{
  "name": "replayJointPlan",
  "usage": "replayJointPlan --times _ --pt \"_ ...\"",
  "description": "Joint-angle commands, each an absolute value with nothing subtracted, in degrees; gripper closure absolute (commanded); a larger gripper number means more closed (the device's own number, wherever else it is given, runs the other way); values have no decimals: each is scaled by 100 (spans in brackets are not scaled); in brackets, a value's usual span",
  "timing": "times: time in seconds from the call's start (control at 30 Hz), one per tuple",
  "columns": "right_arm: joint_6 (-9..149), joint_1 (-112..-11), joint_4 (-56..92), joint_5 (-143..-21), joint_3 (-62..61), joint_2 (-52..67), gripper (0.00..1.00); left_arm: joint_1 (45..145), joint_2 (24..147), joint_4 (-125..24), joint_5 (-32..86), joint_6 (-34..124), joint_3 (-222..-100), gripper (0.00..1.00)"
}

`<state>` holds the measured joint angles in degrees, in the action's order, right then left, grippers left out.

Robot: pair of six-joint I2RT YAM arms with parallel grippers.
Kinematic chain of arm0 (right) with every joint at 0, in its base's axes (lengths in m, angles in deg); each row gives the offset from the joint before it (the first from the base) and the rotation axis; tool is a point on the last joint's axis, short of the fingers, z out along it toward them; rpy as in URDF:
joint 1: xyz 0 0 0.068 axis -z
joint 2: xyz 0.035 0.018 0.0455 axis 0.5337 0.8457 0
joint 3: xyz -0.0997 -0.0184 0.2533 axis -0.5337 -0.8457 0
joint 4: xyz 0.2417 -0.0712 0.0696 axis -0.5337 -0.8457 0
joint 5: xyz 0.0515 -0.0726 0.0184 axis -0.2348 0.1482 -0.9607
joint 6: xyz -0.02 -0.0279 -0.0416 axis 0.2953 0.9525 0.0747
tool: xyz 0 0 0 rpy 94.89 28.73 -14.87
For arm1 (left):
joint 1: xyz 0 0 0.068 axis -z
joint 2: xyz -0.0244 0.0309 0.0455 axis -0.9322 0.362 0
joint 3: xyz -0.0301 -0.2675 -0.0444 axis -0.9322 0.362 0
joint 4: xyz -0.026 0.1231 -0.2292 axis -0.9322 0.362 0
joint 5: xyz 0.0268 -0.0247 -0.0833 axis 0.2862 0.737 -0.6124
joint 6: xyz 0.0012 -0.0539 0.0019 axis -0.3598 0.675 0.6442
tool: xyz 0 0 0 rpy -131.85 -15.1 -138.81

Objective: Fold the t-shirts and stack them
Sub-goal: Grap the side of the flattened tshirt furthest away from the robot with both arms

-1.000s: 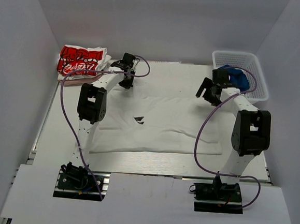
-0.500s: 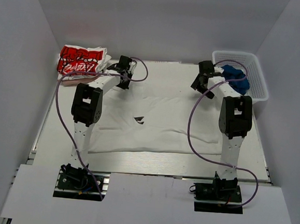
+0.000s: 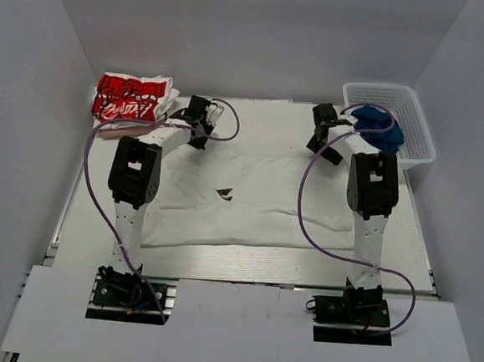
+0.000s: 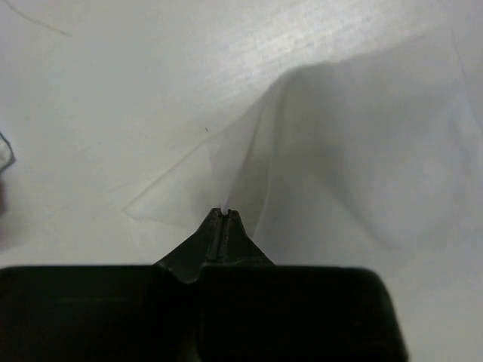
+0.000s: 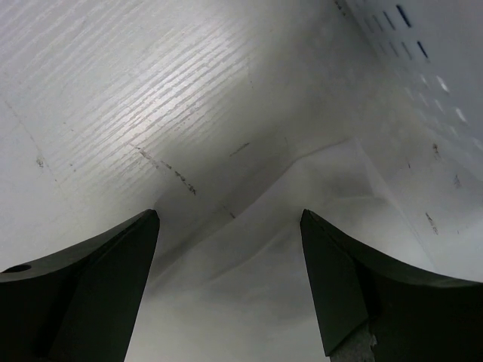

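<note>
The folded printed t-shirt (image 3: 131, 98) lies just beyond the far-left corner of the plain white t-shirt (image 3: 257, 207), which is spread flat. The left gripper (image 3: 198, 120) is pressed together, pinching that corner's cloth. Over the far-right corner, the right gripper (image 3: 322, 137) hangs spread. A basket (image 3: 418, 128) sits just right of that corner.

Nothing there could really be read. The folded printed shirt (image 3: 129, 98) in the far left corner carried bold red-and-black shapes that might have been lettering. From above they were too small and crumpled to make out a single word. The plain white shirt (image 3: 257, 207), spread out flat, had a small dark mark (image 3: 224, 194) near its middle, too tiny to tell whether it bore any writing. The two close views showed no lettering either.
</note>
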<state>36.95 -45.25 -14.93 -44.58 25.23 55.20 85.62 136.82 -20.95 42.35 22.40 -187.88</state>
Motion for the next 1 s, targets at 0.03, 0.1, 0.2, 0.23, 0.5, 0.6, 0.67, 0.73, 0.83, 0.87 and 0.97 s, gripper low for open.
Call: replayJointPlan --times 0.03,0.1,0.2,0.23,0.5,0.6,0.67,0.73,0.83,0.87,0.97 --pt "3446 -4439 -1635 -4169 2784 5795 19 8574 12668 -2530 3781 1764 -18204 100" --pt "3428 -4421 -1635 -4204 2802 5840 19 8574 12544 -2591 3675 1711 -18027 100" --pt "3402 -4447 -1652 -4292 2732 5840 30 8574 12412 -2662 3675 1710 -17974 100" --pt "3385 -4456 -1739 -4379 2662 5805 39 8574 12412 -2662 3675 1710 -17974 100" --pt "3253 -4535 -1424 -4248 1370 4952 82 8574 12105 -2600 3675 1763 -17789 100" --pt "3244 -4518 -1467 -4152 1316 4847 100 8574 11972 -2548 3675 1885 -17666 100" --pt "3270 -4544 -1503 -4073 1413 4803 100 8627 11771 -2547 3754 1956 -17465 100" --pt "3305 -4588 -1477 -4020 1439 4706 100 8627 11639 -2495 3806 2009 -17350 100" --pt "3506 -4614 -1292 -3844 1387 4408 100 8627 11279 -2424 3807 2167 -17052 100" --pt "3568 -4658 -1239 -3818 1265 4250 100 8627 11182 -2424 3807 2298 -16877 100" --pt "3718 -4737 -941 -3712 669 3759 100 8627 10778 -2363 3807 2474 -16507 100"
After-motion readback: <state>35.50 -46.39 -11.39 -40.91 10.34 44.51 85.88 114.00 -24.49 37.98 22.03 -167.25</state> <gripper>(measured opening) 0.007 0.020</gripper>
